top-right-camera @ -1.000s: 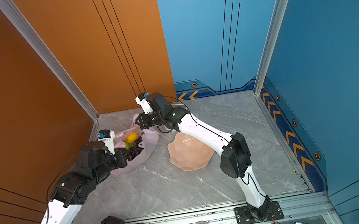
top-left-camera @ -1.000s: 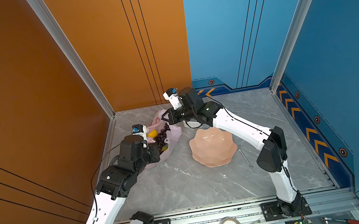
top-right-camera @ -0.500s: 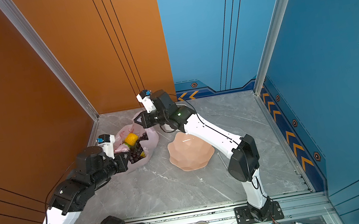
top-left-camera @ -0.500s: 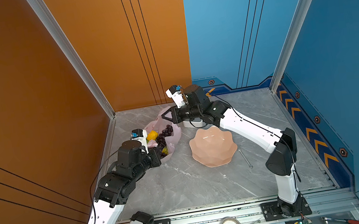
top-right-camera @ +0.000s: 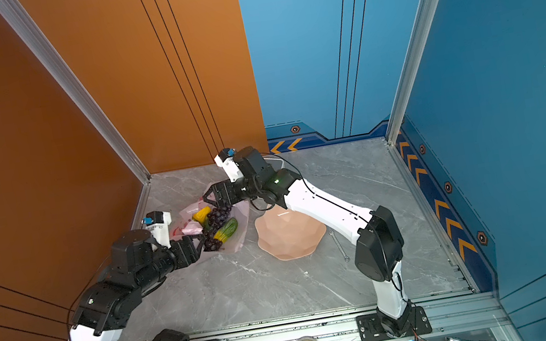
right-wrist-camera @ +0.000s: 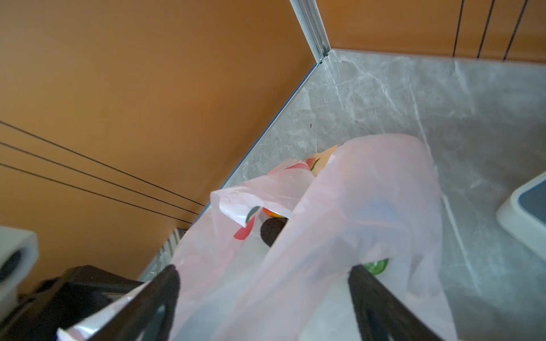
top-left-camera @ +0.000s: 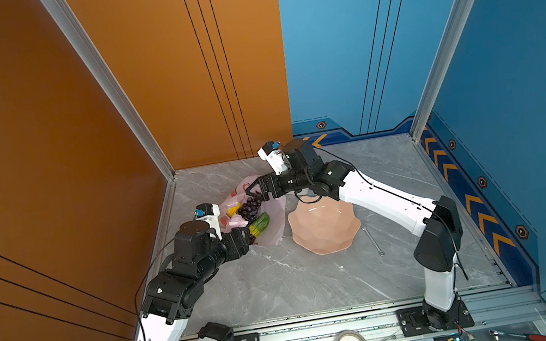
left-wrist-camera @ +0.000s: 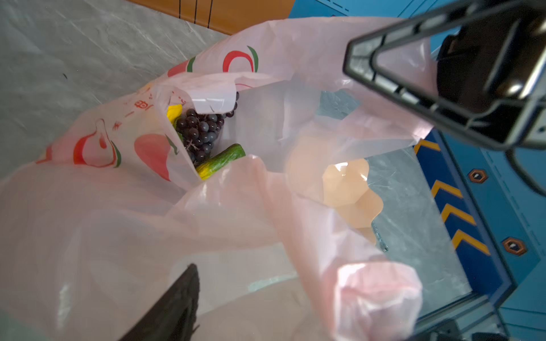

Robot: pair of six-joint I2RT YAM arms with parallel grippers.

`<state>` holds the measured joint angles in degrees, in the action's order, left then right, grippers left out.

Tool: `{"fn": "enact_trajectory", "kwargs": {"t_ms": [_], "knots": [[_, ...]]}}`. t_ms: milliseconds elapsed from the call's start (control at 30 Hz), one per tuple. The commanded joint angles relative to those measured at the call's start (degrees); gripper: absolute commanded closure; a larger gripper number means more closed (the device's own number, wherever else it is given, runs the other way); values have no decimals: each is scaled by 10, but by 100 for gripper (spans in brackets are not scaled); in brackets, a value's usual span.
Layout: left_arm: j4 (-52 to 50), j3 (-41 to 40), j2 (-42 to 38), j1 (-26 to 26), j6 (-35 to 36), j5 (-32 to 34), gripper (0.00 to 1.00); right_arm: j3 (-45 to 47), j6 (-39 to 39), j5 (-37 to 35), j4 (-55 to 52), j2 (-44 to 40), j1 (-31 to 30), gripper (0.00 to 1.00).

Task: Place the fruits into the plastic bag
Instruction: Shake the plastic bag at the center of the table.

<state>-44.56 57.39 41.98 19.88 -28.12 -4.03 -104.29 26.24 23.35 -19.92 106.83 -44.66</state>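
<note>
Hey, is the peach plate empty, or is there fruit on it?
Empty. In both top views the plate shows only its bare surface; the grapes lie in the bag.

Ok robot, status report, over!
Left tool open, right tool open, both at the plastic bag. Grapes, yellow fruit, green fruit inside. Plate bare, nothing blocking.

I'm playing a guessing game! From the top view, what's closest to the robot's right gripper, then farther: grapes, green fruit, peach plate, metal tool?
From the right gripper:
1. Grapes, in the bag.
2. Green fruit, in the bag.
3. Peach plate, beside the bag.
4. Metal tool, beyond the plate.
</note>
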Motion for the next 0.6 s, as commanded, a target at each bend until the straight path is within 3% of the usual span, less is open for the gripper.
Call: {"fn": "enact_trajectory", "kwargs": {"t_ms": [0,67,333,567], "knots": [[-21,5,-16,-6,8,-13,15,35,-8,-29,6,-51,8,0],[-32,9,-23,-7,12,-11,2,55,-11,-46,6,-72,11,0],[-89,44,-59,-11,28,20,2,118,-25,-129,-40,-174,40,0],[-133,66,-102,-12,49,118,2,192,-39,-206,-97,-292,112,0]]}}
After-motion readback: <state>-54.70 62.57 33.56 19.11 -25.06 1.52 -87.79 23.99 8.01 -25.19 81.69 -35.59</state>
